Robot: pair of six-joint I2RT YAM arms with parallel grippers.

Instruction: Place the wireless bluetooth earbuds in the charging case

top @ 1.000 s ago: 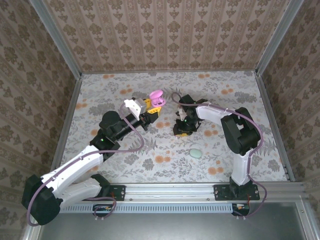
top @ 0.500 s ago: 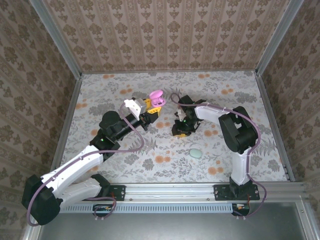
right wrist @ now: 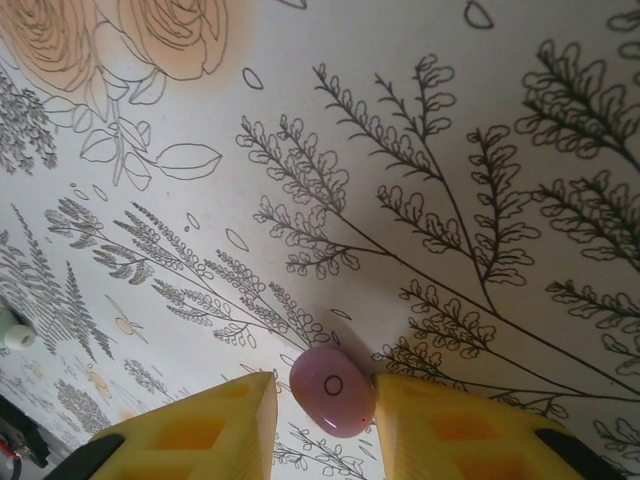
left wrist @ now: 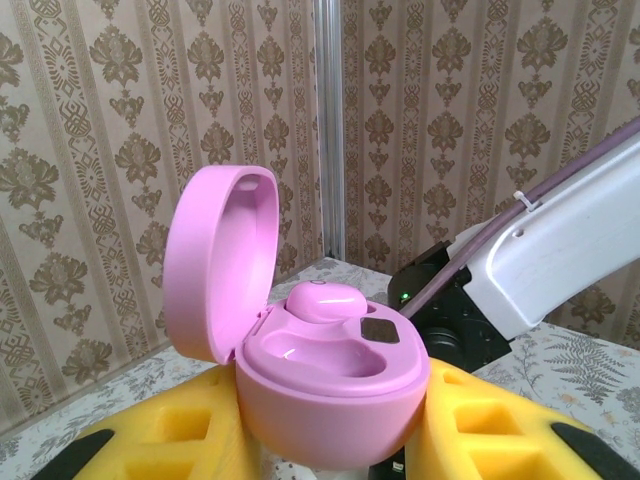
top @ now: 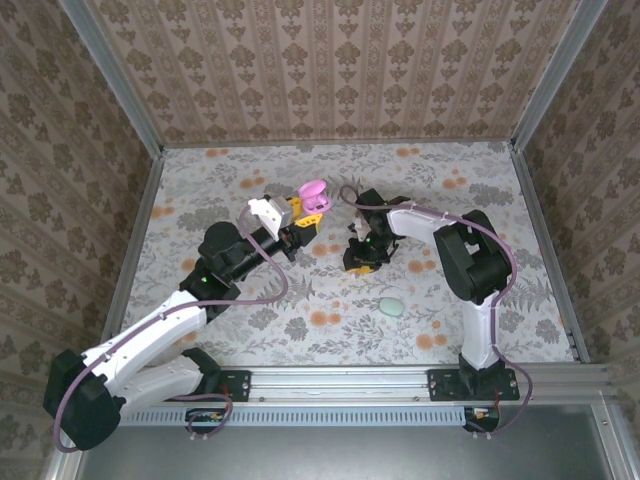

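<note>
My left gripper [top: 306, 218] is shut on the pink charging case [left wrist: 330, 390] and holds it above the table, left of centre. The case's lid [left wrist: 220, 260] stands open. One pink earbud [left wrist: 325, 298] sits in the far well, and the near well is empty. My right gripper [top: 362, 257] is down on the table just right of the case [top: 314, 196]. In the right wrist view a second pinkish-purple earbud [right wrist: 333, 390] lies on the tablecloth between the yellow fingers [right wrist: 215, 430]. The right finger touches it and the left one sits a sliver away.
A closed pale teal case [top: 390, 304] lies on the floral tablecloth [top: 480, 200], near and slightly right of my right gripper. Something small and pale [right wrist: 12, 335] shows at the left edge of the right wrist view. Patterned walls enclose the table on three sides.
My right gripper has edged slightly left along the table. The left arm and the open case have not moved.
</note>
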